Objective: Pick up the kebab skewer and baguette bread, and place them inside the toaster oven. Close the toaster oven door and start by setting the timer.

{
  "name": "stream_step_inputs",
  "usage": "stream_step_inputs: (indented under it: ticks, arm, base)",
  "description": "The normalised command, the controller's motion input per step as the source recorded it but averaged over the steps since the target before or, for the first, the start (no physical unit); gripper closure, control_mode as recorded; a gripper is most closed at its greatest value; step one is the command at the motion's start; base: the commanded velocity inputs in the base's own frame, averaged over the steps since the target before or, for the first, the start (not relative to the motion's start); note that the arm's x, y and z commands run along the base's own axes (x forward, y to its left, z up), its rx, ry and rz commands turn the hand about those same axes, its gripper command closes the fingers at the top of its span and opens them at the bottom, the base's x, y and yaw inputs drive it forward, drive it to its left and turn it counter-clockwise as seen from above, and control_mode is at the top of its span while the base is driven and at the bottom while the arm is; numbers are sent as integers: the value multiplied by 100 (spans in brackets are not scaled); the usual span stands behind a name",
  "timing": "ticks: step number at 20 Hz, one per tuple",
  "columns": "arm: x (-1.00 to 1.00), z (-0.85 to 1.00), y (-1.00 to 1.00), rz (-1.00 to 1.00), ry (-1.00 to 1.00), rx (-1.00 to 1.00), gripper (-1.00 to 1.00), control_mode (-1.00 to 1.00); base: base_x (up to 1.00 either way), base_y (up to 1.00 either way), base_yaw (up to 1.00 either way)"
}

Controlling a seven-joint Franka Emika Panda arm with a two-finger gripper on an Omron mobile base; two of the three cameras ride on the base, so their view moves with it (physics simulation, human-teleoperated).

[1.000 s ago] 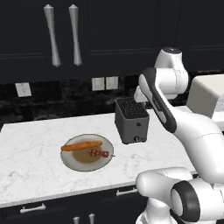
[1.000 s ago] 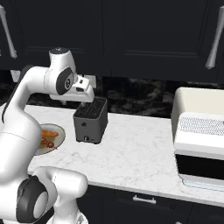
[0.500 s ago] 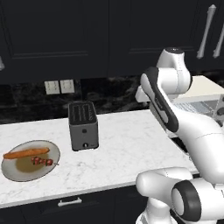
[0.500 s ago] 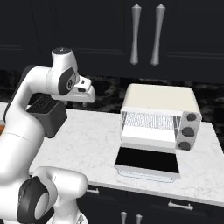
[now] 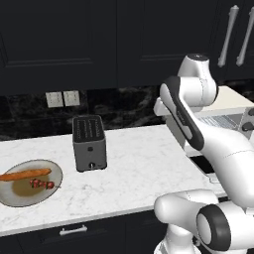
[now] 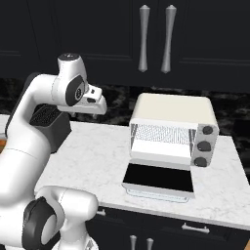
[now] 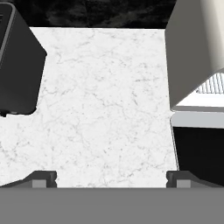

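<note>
**Food lies left, oven stands open right**

Left base view: your baguette bread (image 5: 25, 174) lies 9-to-3 on the plate (image 5: 52, 186), kebab skewer (image 5: 41, 184) just beside.

Right base view: toaster oven (image 6: 172, 127) faces 6 o'clock, toaster oven door (image 6: 158, 179) dropped flat.

Hand view: gripper (image 7: 111, 178) spread wide over bare counter (image 7: 105, 100).
</note>
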Motion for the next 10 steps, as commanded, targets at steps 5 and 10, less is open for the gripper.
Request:
stream_step_inputs:
  ticks: [5,10]
  arm:
    - [0,0,0,0,0,0,-100,100]
    - [0,0,0,0,0,0,-100,100]
  base:
    - [0,13,0]
    - [0,34,0]
